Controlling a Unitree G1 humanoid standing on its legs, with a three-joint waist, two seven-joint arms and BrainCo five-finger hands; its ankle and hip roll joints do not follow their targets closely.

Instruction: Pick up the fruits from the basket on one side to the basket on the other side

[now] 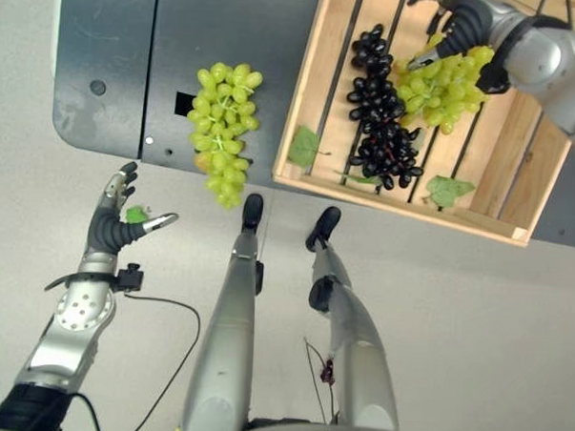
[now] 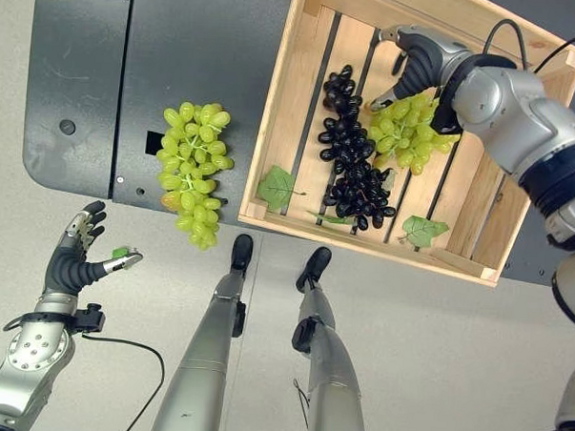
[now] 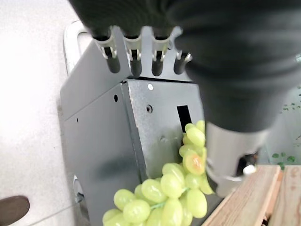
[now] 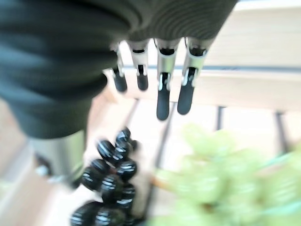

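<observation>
A wooden crate [image 1: 298, 92] stands at the right on the dark grey table [image 1: 104, 55]. Inside it lie a bunch of black grapes [image 1: 380, 115] and a bunch of green grapes [image 1: 441, 84]. My right hand [image 1: 463, 27] is over the far end of that green bunch, open; its thumb hovers above the grapes and nothing is grasped. The right wrist view shows its straight fingers [image 4: 162, 94] above the blurred green grapes [image 4: 221, 188]. A second green bunch [image 1: 223, 127] lies on the table left of the crate, near the front edge. My left hand [image 1: 110, 227] hangs open off the table, below and left of this bunch, with a small green bit by its thumb.
Two loose green leaves [image 1: 305, 148] [image 1: 449, 191] lie in the crate near its front wall. The table's front edge runs under the near end of the left bunch, with pale floor beyond. A small dark cutout [image 3: 183, 113] in the table shows beside that bunch.
</observation>
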